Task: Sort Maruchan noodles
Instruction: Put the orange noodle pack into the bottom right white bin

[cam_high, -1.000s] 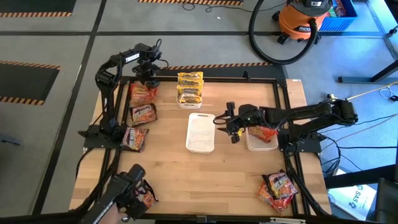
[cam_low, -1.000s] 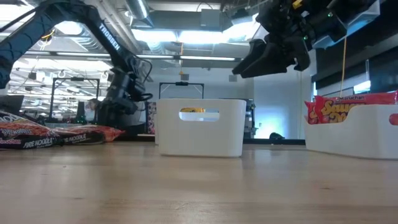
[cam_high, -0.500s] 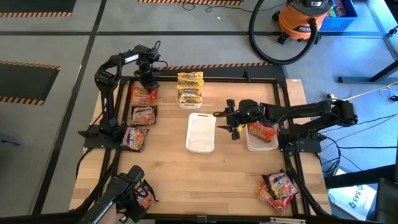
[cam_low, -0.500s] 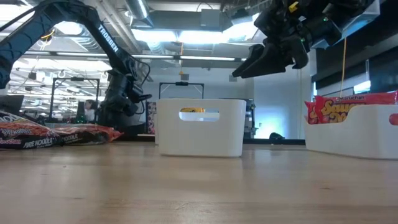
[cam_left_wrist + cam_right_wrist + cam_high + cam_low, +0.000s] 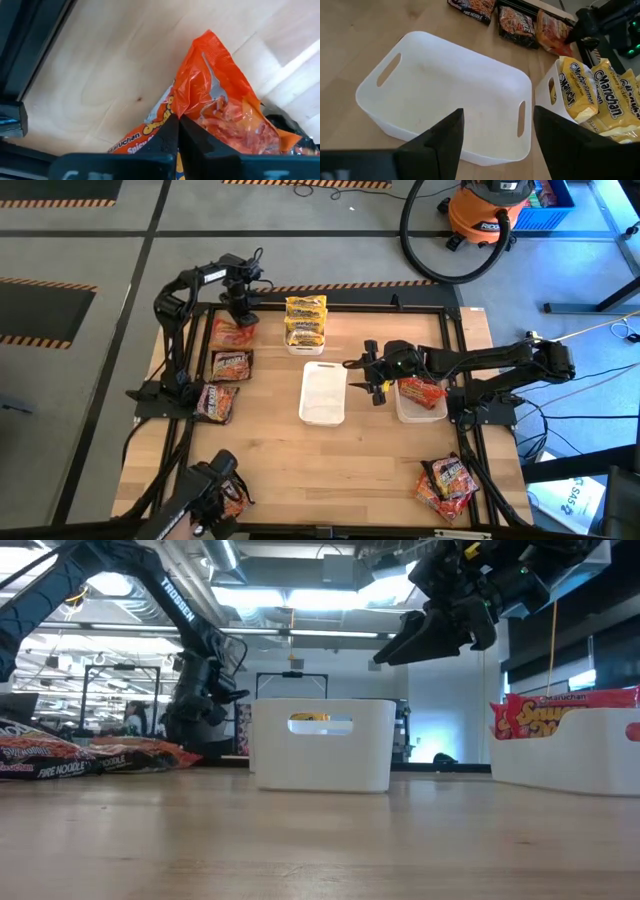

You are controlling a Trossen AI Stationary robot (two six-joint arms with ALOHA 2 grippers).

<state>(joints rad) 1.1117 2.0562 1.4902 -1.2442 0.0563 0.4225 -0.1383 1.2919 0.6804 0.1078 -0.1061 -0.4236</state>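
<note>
Maruchan noodles lie in groups. A red-orange packet (image 5: 230, 334) and two dark packets (image 5: 230, 364) (image 5: 217, 401) lie flat on the table's left side. My left gripper (image 5: 241, 310) points down, shut on the red-orange packet (image 5: 220, 110). Yellow packets (image 5: 305, 318) fill the far white tray. The middle tray (image 5: 323, 392) is empty, and the right tray (image 5: 421, 402) holds a red-orange packet (image 5: 420, 391). My right gripper (image 5: 373, 376) hovers open between those two trays, above the table, holding nothing. My left gripper pinches a raised fold of the red-orange packet's wrapper (image 5: 176, 111) between its two fingertips, at the packet's far end. The fingers come from above, pointing steeply down. The wrapper is puckered at the pinch, and the rest of the packet lies on the table.
More packets lie at the near left corner (image 5: 228, 496) and in a pile at the near right corner (image 5: 447, 478). A black frame (image 5: 330, 306) runs round the tabletop. The bare wood (image 5: 330, 465) nearer than the trays is free room.
My left gripper has rolled a little at the wrist and shut on the far end of the red-orange packet, puckering the wrapper there. The packet stays on the table.
</note>
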